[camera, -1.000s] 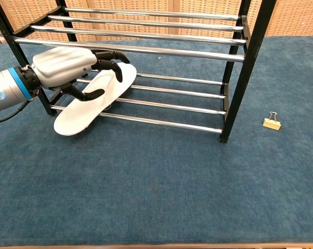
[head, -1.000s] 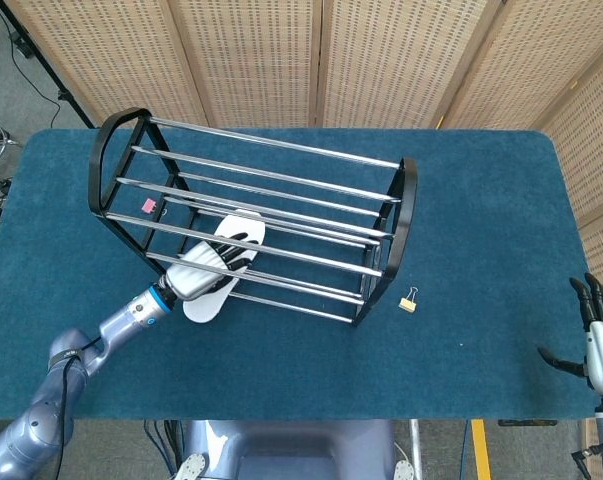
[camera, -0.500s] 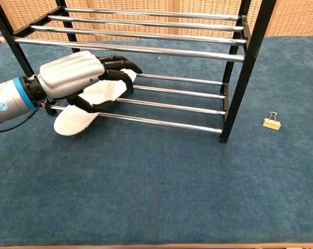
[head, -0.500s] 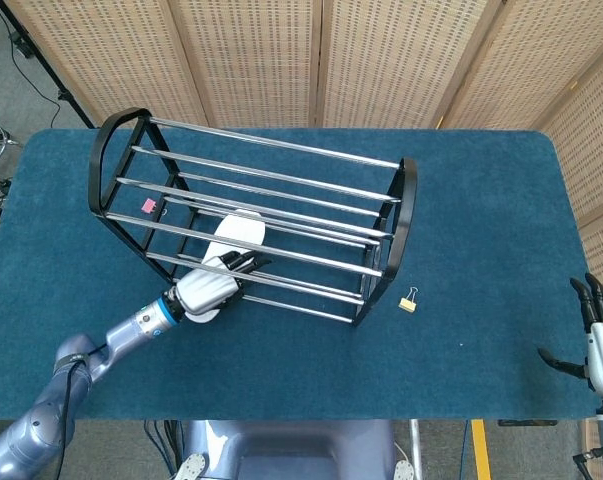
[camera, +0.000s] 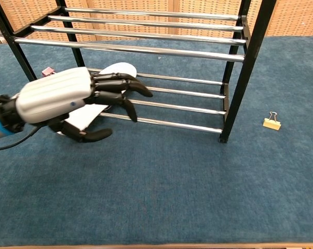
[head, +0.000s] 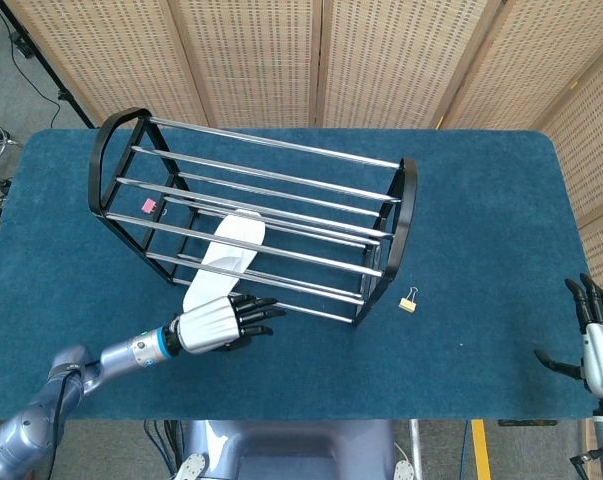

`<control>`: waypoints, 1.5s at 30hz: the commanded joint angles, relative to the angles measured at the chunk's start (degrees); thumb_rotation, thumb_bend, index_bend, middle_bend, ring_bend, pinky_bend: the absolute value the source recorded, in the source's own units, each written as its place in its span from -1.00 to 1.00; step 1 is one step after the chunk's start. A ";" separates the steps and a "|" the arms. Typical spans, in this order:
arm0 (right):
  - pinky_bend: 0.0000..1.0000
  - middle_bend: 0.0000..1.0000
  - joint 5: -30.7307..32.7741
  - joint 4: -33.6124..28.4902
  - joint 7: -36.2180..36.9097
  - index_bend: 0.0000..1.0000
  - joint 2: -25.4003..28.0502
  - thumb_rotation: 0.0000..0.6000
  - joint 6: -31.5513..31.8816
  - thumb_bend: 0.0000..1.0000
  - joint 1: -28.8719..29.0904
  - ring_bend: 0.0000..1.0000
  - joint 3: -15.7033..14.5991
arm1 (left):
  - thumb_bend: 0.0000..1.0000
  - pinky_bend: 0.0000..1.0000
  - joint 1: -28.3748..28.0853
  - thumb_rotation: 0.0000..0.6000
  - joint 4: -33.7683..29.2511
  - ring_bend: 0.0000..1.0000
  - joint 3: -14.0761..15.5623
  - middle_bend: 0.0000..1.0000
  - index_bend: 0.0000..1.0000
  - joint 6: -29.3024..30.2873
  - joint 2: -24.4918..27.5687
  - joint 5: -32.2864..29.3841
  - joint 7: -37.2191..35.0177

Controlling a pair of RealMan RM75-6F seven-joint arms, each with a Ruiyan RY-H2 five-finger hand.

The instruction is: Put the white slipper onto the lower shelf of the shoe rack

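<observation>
The white slipper [head: 221, 262] lies slanted on the lower bars of the black-and-chrome shoe rack [head: 261, 215], its heel end poking out over the front bar. In the chest view only the slipper's toe [camera: 118, 69] and part of its side show behind my left hand. My left hand [head: 219, 322] hovers in front of the rack, off the slipper, fingers spread and holding nothing; in the chest view the left hand [camera: 73, 101] fills the left side. My right hand [head: 597, 340] sits at the table's right edge, fingers apart and empty.
A small gold binder clip [head: 409, 300] lies on the blue tabletop [head: 461, 220] right of the rack; the same binder clip [camera: 271, 122] shows in the chest view. A pink binder clip sits by the rack's left end. Woven screens stand behind the table.
My left hand let go of the slipper and pulled back toward the table's front edge. The slipper stays on the lower bars. The right hand barely moved.
</observation>
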 commanded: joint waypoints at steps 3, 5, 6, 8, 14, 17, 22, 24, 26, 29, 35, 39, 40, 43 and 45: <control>-1.00 -1.00 -0.58 -0.56 -0.24 -1.00 0.16 1.00 0.52 -1.00 -0.25 -1.00 -0.27 | -0.17 -0.30 3.27 1.00 -3.15 -0.74 1.64 -0.68 -0.28 5.72 3.59 1.99 -0.43; -1.00 -1.00 -1.10 -0.89 -0.44 -1.00 0.26 1.00 0.80 -1.00 -0.36 -1.00 -0.50 | -0.17 -0.30 5.00 1.00 -3.88 -0.74 2.11 -0.68 -0.28 7.71 5.28 2.26 -0.86; -1.00 -1.00 -1.32 -1.04 -0.50 -1.00 0.29 1.00 0.88 -1.00 -0.37 -1.00 -0.58 | -0.17 -0.30 5.88 1.00 -4.29 -0.74 2.38 -0.68 -0.27 8.47 6.11 2.42 -1.03; -1.00 -1.00 -1.66 -1.25 -0.54 -1.00 0.33 1.00 0.94 -1.00 -0.35 -1.00 -0.70 | -0.17 -0.30 7.23 1.00 -5.01 -0.74 2.47 -0.68 -0.27 9.74 7.21 2.39 -1.01; -1.00 -1.00 -2.83 -1.86 -0.85 -1.00 0.33 1.00 1.21 -1.00 -0.36 -1.00 -1.20 | -0.17 -0.30 12.74 1.00 -9.01 -0.75 1.69 -0.68 -0.27 14.45 11.60 0.81 -1.18; -1.00 -1.00 -3.48 -2.17 -0.82 -1.00 0.33 1.00 1.41 -1.00 -0.37 -1.00 -1.42 | -0.17 -0.30 15.97 1.00 -12.76 -0.74 0.96 -0.69 -0.27 15.92 15.11 -0.93 -1.77; -1.00 -1.00 -4.26 -2.59 -0.56 -1.00 0.46 1.00 1.83 -1.00 -0.41 -1.00 -1.58 | -0.17 -0.30 19.66 1.00 -19.37 -0.74 -0.20 -0.70 -0.27 16.60 20.72 -3.53 -1.63; -1.00 -1.00 -4.47 -2.66 -0.45 -1.00 0.54 1.00 1.93 -1.00 -0.44 -1.00 -1.65 | -0.17 -0.30 20.69 1.00 -21.82 -0.74 -0.28 -0.70 -0.27 16.23 22.73 -4.20 -1.62; -1.00 -1.00 -4.67 -2.83 -0.11 -1.00 0.65 1.00 1.98 -1.00 -0.44 -1.00 -1.69 | -0.17 -0.30 22.44 1.00 -25.51 -0.74 -0.27 -0.70 -0.28 15.08 25.85 -5.58 -1.08; -1.00 -1.00 -4.98 -2.97 0.29 -1.00 0.89 1.00 2.25 -1.00 -0.51 -1.00 -1.71 | -0.24 -0.41 24.62 1.00 -33.05 -0.77 0.55 -0.73 -0.32 11.91 31.14 -7.37 1.03; -1.00 -1.00 -5.49 -3.22 1.16 -1.00 1.38 1.00 2.67 -1.00 -0.70 -1.00 -1.85 | -0.58 -0.92 27.52 0.91 -46.55 -1.00 0.50 -0.99 -0.64 8.01 39.46 -10.72 6.85; -1.00 -1.00 -5.89 -3.51 1.43 -1.00 1.90 1.00 3.18 -1.00 -0.93 -1.00 -1.93 | -0.82 -1.00 29.58 0.90 -56.86 -1.00 -0.55 -1.00 -0.96 3.18 45.39 -16.46 12.41; -1.00 -1.00 -5.97 -3.53 1.26 -1.00 1.97 1.00 3.30 -1.00 -0.96 -1.00 -1.92 | -0.85 -1.00 29.83 0.90 -59.56 -1.00 -0.83 -1.00 -0.99 2.01 46.59 -17.72 14.01; -1.00 -1.00 -6.41 -3.12 0.07 -1.00 1.98 1.00 3.82 -1.00 -1.01 -1.00 -1.91 | -0.89 -1.00 30.93 0.94 -66.67 -1.00 -2.28 -1.00 -1.00 -0.88 49.35 -22.55 19.42; -1.00 -1.00 -6.39 -2.65 -1.92 -1.00 1.85 1.00 4.01 -1.00 -1.02 -1.00 -1.92 | -0.89 -1.00 31.65 0.98 -69.81 -1.00 -3.33 -1.00 -1.00 -1.91 50.30 -24.96 23.09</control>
